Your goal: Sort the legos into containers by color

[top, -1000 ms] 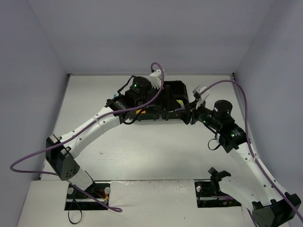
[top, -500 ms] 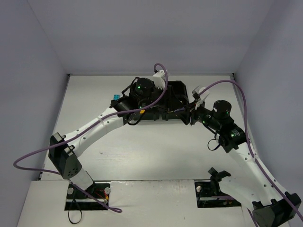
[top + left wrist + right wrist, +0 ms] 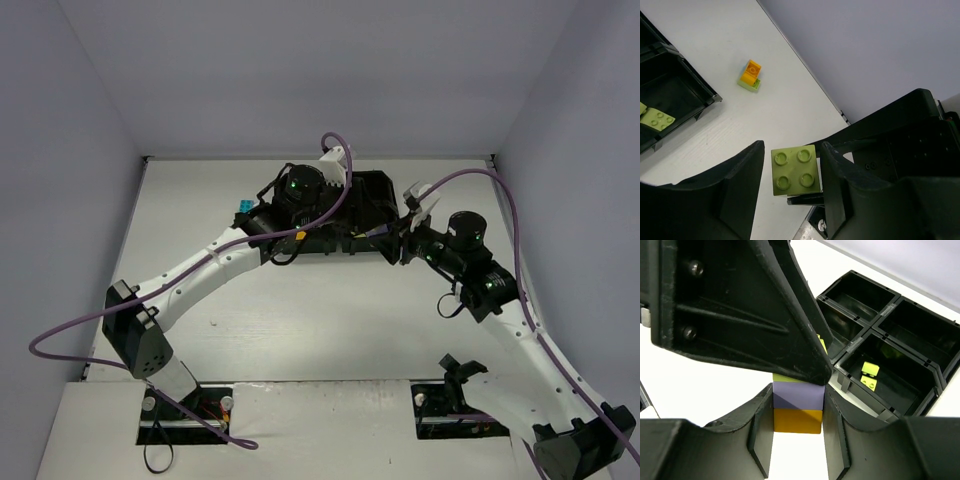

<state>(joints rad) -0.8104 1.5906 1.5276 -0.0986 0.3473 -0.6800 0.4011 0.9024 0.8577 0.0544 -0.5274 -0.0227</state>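
My right gripper [image 3: 798,401] is shut on a small stack of legos: an orange brick [image 3: 797,421] at the bottom, a purple one [image 3: 798,396] above it and a sliver of lime green on top. In the left wrist view that lime green brick [image 3: 795,170] shows its four studs between the fingers of my left gripper [image 3: 792,148], which stands open around it with a thin gap on the left. The black tray [image 3: 372,190] with its containers lies behind both grippers. One compartment holds lime green pieces [image 3: 870,376].
A cyan brick [image 3: 243,208] lies on the table left of the tray. An orange brick on a lime green one [image 3: 750,75] stands on the table beyond the tray corner [image 3: 710,97]. Grey walls close in the table on three sides.
My left arm has shifted slightly to the right over the tray, uncovering the cyan brick to its left. The right arm holds its place with the stack.
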